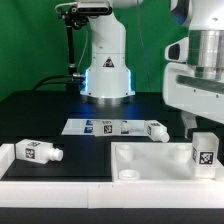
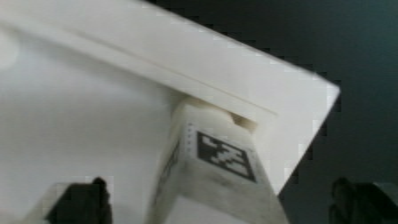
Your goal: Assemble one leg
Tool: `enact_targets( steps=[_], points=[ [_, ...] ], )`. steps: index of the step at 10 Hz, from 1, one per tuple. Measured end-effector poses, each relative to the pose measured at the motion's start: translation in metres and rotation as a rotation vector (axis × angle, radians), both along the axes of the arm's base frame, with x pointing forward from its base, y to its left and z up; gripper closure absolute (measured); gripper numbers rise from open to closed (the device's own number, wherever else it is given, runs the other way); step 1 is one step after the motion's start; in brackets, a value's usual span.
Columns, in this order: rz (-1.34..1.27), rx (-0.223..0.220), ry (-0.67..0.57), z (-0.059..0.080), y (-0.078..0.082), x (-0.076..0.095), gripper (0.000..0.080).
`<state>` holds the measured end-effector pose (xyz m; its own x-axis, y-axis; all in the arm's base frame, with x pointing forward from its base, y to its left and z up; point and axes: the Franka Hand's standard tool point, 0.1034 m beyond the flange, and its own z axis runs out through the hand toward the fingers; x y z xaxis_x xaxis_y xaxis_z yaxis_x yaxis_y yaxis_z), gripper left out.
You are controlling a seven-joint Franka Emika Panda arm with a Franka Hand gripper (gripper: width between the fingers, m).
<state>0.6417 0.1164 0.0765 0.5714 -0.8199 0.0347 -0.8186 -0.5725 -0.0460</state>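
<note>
The hand (image 1: 200, 128) hangs at the exterior view's right, low over the near right corner of the white tabletop (image 1: 150, 165). A leg (image 1: 204, 150) stands upright there, its tagged face toward the camera, directly beneath the hand and resting on the tabletop corner. From this side 1 finger shows behind and to the left of the leg, but whether the fingers press on the leg cannot be told.

In the wrist view the same leg (image 2: 221, 150) runs up the middle of the picture with its black-and-white tag facing the lens, and its far end meets the tabletop (image 2: 107, 110) at a small round rim close to the corner. The 2 dark fingertips (image 2: 82, 198) show low in the picture, 1 on each side of the leg, spread wide with clear space between each tip and the leg. The hand is therefore open and grips nothing.

3 more legs lie on their sides, 1 of them on the marker board. 1 leg (image 1: 36, 152) rests beside a white raised block at the exterior view's left, peg pointing right. Another leg (image 1: 156, 129) lies just beyond the tabletop, next to the marker board (image 1: 103, 127), which lies flat in front of the arm's white base (image 1: 106, 70)
</note>
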Motion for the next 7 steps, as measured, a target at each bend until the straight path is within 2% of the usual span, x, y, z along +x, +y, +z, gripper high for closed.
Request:
enact_targets(
  steps=[1, 4, 6, 7],
  points=[
    [0.046, -0.007, -0.007, -0.0016, -0.0019, -0.0019, 0.0157],
    [0.220, -0.029, -0.007, -0.0015, -0.0046, -0.0008, 0.0151],
    [0.539, -0.082, 0.005, -0.0009, -0.0025, -0.0005, 0.0151],
    [0.673, -0.087, 0.007, -0.0007, -0.0015, -0.0001, 0.0151]
  ],
)
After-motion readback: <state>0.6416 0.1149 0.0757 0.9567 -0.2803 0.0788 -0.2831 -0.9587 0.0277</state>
